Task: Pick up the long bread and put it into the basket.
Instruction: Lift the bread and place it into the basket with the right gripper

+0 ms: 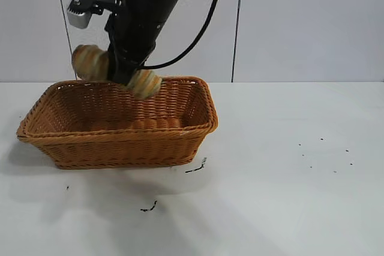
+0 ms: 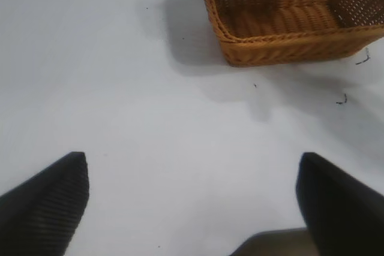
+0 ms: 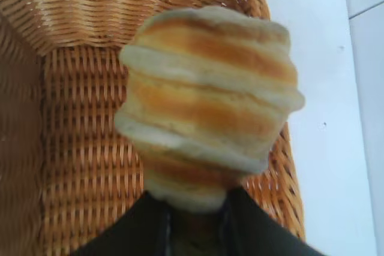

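One black right pincer point(image 1: 123, 71) is clamped around the middle of the long tan loaf with orange-brown stripes point(image 1: 90, 62), whose ends stick out on either side of it. Directly beneath stands the open orange-brown woven wicker basket point(image 1: 180, 129). The left pincer point(image 2: 192, 199) stands with fingers wide apart over the white table point(image 1: 288, 196), well apart from the basket.

The exterior view faces the rig from the front, roughly level and slightly above the counter point(image 1: 288, 196), with the wall panels behind. It frames the basket point(image 1: 120, 142) at mid distance.

The left wrist view looks down and forward across the counter from a low position; the basket sits far off at the frame's edge.

The right wrist view looks steeply down from close range into the basket interior, with the long bread point(image 3: 207, 103) filling the centre.

All three views share the basket.
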Robot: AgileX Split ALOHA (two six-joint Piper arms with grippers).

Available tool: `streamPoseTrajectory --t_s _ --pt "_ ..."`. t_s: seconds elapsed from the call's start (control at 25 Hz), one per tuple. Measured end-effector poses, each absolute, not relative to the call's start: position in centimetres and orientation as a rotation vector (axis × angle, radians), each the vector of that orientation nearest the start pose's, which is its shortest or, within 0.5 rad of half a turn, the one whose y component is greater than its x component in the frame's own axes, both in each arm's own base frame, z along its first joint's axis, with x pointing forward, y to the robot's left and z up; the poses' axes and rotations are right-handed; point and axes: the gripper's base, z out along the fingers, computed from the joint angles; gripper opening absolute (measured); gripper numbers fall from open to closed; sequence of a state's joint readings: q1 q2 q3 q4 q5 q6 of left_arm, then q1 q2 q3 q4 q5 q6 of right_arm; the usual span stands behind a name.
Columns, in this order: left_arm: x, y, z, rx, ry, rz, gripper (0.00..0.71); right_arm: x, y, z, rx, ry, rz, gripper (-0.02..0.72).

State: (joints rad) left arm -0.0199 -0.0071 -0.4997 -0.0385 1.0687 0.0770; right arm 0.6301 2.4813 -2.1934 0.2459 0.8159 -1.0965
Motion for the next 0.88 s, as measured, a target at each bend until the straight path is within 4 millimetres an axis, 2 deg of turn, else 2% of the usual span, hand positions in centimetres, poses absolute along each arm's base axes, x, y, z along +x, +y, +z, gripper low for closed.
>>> streamPoseTrajectory --t_s 0.08,0.16,0.32,0.4,0.56,0.76,0.88 --pt "-0.6 -0.3 27.7 0.101 2.042 -0.01 0.692 43.1 33.5 16.2 -1.834 1.772 0.124 0.118" --pt "-0.6 -0.3 27.7 0.101 2.042 -0.01 0.692 43.1 33.5 16.2 -1.833 1.773 0.126 0.204" --pt "-0.6 -0.3 27.7 0.101 2.042 -0.01 0.692 43.1 33.5 16.3 -1.825 1.779 0.129 0.549" --pt "-0.6 -0.3 27.7 0.101 2.042 -0.01 0.692 43.0 33.5 16.4 -1.825 1.778 0.129 0.643" --pt "-0.6 -0.3 27.7 0.101 2.042 -0.01 0.692 42.9 33.4 17.8 -1.81 1.76 0.124 0.687" --pt "-0.6 -0.3 27.7 0.101 2.042 -0.01 0.692 42.6 33.2 20.4 -1.773 1.738 0.121 0.689" --pt "-0.6 -0.3 27.7 0.101 2.042 -0.01 0.692 42.3 33.0 21.6 -1.701 1.806 0.158 0.689"
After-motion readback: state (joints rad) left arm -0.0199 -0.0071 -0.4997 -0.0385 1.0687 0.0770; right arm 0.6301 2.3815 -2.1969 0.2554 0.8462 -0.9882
